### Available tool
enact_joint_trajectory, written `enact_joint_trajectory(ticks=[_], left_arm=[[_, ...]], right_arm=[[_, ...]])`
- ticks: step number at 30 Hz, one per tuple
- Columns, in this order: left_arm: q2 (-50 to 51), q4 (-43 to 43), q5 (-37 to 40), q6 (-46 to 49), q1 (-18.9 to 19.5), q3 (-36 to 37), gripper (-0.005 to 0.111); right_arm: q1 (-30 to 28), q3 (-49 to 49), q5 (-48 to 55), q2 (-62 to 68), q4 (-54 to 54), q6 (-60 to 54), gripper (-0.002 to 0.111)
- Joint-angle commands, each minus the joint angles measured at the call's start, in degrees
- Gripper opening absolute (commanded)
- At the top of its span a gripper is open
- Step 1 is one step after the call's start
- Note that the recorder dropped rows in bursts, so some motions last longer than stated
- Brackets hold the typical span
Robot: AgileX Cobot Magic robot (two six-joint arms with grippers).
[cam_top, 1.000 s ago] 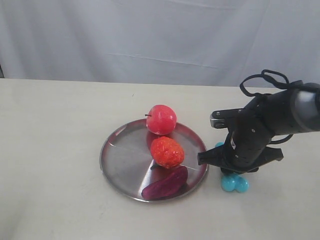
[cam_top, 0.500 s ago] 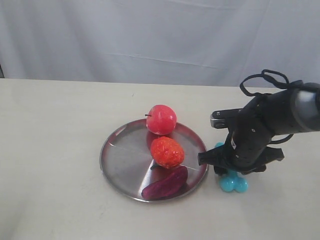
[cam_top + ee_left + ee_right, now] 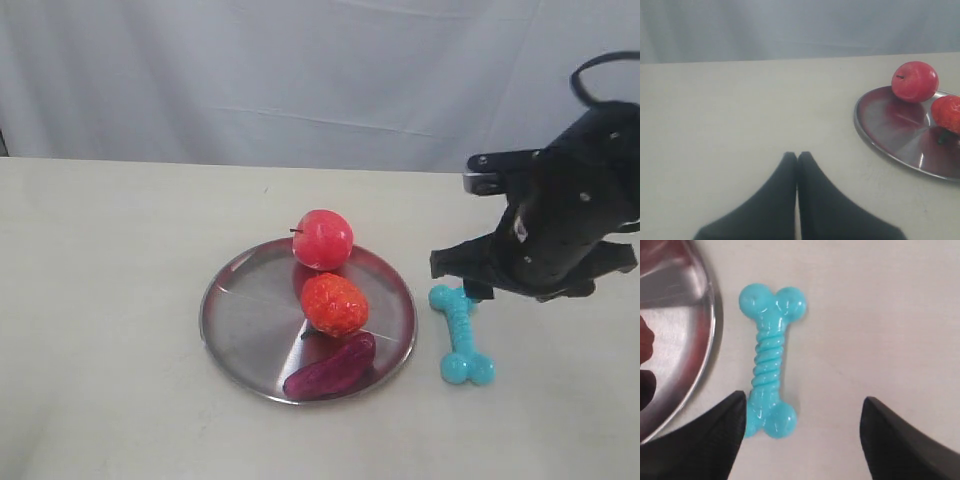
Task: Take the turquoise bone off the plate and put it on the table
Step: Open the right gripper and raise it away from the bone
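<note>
The turquoise bone (image 3: 460,335) lies flat on the cream table (image 3: 120,250), just right of the silver plate (image 3: 245,320) and apart from its rim. In the right wrist view the bone (image 3: 770,370) lies beside the plate's edge (image 3: 685,315). My right gripper (image 3: 804,402) hangs open above the bone's far end, holding nothing, with one finger close to a knob. The right arm (image 3: 550,230) is raised over the table behind the bone. My left gripper (image 3: 797,155) is shut and empty, well above bare table left of the plate (image 3: 890,125).
On the plate sit a red apple (image 3: 323,238), a red strawberry (image 3: 334,303) and a purple oblong toy (image 3: 330,368). The left wrist view catches the apple (image 3: 914,81) and strawberry (image 3: 947,112). A white curtain closes off the back.
My right gripper has let go of the bone and lifted up and away to the right. The bone, earlier mostly covered by the gripper, now lies in full view on the table.
</note>
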Motion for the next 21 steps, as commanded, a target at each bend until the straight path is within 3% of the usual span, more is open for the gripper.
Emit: enact_joint_trajectory(ticks=[1, 8, 12, 14, 17, 19, 20, 21], left_arm=[[-0.07, 0.02, -0.04, -0.08, -0.16, 0.19, 0.0], [-0.07, 0.02, -0.04, -0.08, -0.16, 0.19, 0.0], [-0.07, 0.02, -0.04, -0.08, -0.16, 0.19, 0.0], [-0.07, 0.02, -0.04, -0.08, -0.16, 0.19, 0.0], [-0.07, 0.02, -0.04, -0.08, -0.16, 0.19, 0.0], [-0.07, 0.02, -0.04, -0.08, -0.16, 0.19, 0.0], [-0.07, 0.02, -0.04, -0.08, -0.16, 0.19, 0.0], [-0.07, 0.02, -0.04, -0.08, -0.16, 0.19, 0.0]], right_arm=[[0.86, -0.14, 8.25, -9.2, 0.55, -1.52, 0.063], [10.52, -0.14, 25.78, -24.18, 2.73, -4.64, 0.063], [19.07, 1.39, 27.63, -34.34, 4.76, -4.22, 0.061], [23.3, 2.84, 27.63, -38.82, 6.05, -2.72, 0.054], [28.36, 5.28, 27.63, -45.16, 7.33, -0.27, 0.034], [31.37, 6.56, 27.63, -49.22, 7.72, 0.38, 0.018], [33.49, 7.36, 27.63, -52.71, 7.72, 0.46, 0.003], [34.32, 7.87, 27.63, -54.27, 7.61, 0.67, 0.0]])
